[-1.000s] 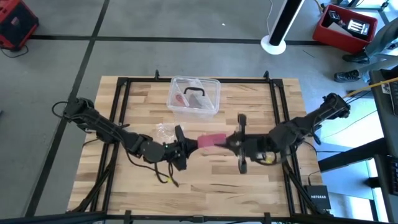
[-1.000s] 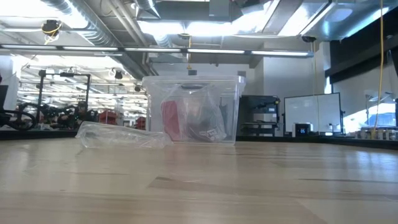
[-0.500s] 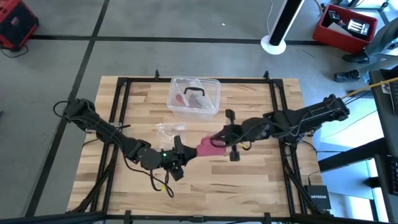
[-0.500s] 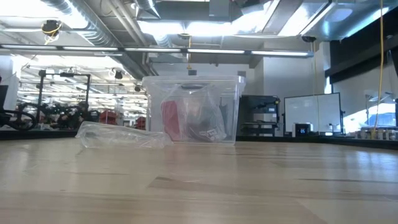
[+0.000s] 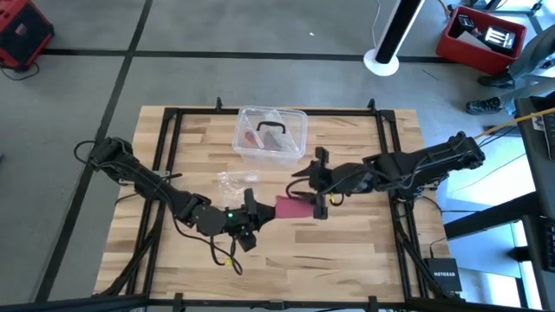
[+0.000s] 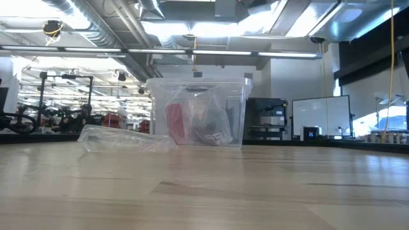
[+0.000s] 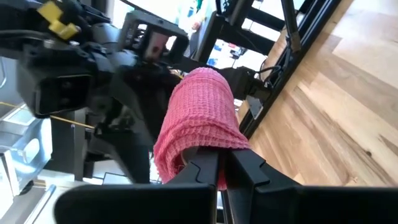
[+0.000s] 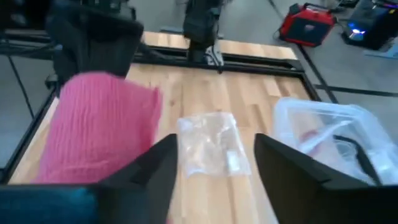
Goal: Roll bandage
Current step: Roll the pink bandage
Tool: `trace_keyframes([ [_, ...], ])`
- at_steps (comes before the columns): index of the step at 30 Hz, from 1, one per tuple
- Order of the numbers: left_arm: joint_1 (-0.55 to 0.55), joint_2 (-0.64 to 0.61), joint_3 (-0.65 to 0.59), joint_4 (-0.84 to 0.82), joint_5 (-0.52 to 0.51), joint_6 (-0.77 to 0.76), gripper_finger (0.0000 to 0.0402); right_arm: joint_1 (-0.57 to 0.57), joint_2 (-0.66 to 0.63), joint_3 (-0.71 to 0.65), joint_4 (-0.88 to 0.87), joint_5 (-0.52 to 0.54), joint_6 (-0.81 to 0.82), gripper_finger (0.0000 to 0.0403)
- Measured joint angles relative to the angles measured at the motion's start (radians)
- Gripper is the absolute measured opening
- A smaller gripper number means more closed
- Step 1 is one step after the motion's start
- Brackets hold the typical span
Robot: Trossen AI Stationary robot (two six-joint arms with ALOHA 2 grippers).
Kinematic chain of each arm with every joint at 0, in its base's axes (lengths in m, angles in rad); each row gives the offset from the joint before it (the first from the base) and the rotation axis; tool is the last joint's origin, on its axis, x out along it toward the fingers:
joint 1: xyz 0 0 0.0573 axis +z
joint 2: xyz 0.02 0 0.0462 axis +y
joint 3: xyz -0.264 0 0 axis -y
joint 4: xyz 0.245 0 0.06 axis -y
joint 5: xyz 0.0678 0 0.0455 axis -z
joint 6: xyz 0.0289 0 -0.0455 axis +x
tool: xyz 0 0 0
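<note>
We judged the rolling partly done: the bandage (image 7: 198, 121), at worktop centre, hung folded from our clenched left tool (image 7: 219, 167); our right tool (image 8: 214, 155), at its three o'clock, stood released.

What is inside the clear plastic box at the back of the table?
Through the clear plastic box a red item and a dark item show, wrapped in a clear bag. What they are cannot be told.
</note>
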Motion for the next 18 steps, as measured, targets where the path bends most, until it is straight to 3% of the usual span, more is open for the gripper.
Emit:
trace_keyframes([
  [5, 0.001, 0.000, 0.000, -0.003, 0.000, 0.000, 0.0004, 0.000, 0.002, 0.005, -0.030, -0.077, 0.020, 0.0261],
  [10, 0.001, 0.000, 0.000, -0.008, 0.000, 0.023, 0.0004, 0.000, 0.013, 0.005, -0.094, -0.115, 0.034, 0.0263],
  [15, 0.002, 0.000, 0.001, 0.000, -0.005, 0.045, 0.0004, 0.003, -0.012, 0.054, -0.096, 0.004, -0.030, 0.0256],
  [18, 0.002, 0.000, 0.001, -0.002, -0.005, 0.039, 0.0004, 0.003, -0.027, 0.115, -0.110, 0.007, -0.037, 0.0253],
])
